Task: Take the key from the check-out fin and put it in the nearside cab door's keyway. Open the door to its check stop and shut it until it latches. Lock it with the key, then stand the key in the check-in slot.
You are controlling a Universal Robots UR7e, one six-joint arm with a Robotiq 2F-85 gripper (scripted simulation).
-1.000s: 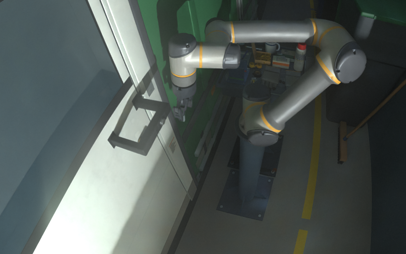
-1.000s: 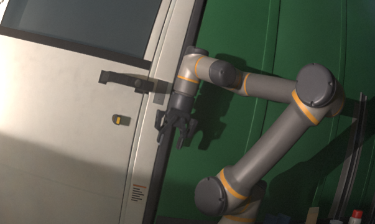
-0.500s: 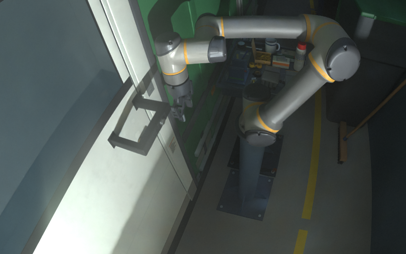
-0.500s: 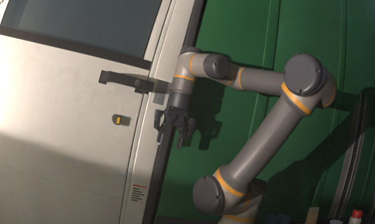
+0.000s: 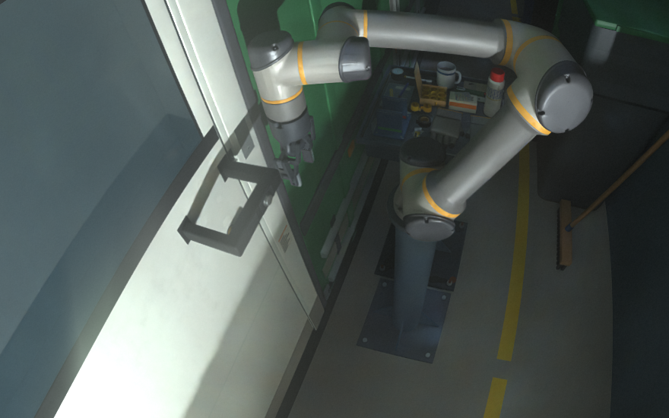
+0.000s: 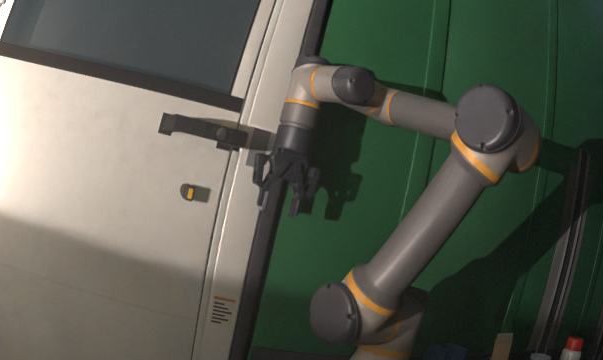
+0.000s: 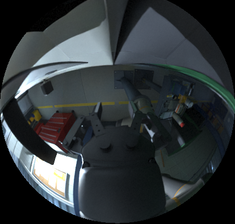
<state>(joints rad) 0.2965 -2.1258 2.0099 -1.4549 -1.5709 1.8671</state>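
My gripper (image 5: 294,167) (image 6: 280,196) is open and holds nothing. It points down beside the rear edge of the white cab door (image 5: 170,291) (image 6: 106,215), just below the end of the dark bar handle (image 5: 228,208) (image 6: 208,131). The key (image 6: 190,192) sits in the keyway on the door skin below the handle, its orange head showing. The door lies close to the green cab body (image 6: 431,150); I cannot tell if it is latched. The wrist camera shows my fingers (image 7: 122,122) over the floor. The key station lies on the bench (image 5: 430,104) behind the arm.
Behind the arm a cluttered bench holds a mug (image 5: 446,74) and a red-capped bottle (image 5: 495,91). The arm's pedestal (image 5: 412,291) stands on the floor beside the cab. A broom (image 5: 566,239) leans at the right. A red tool chest (image 7: 54,128) stands nearby.
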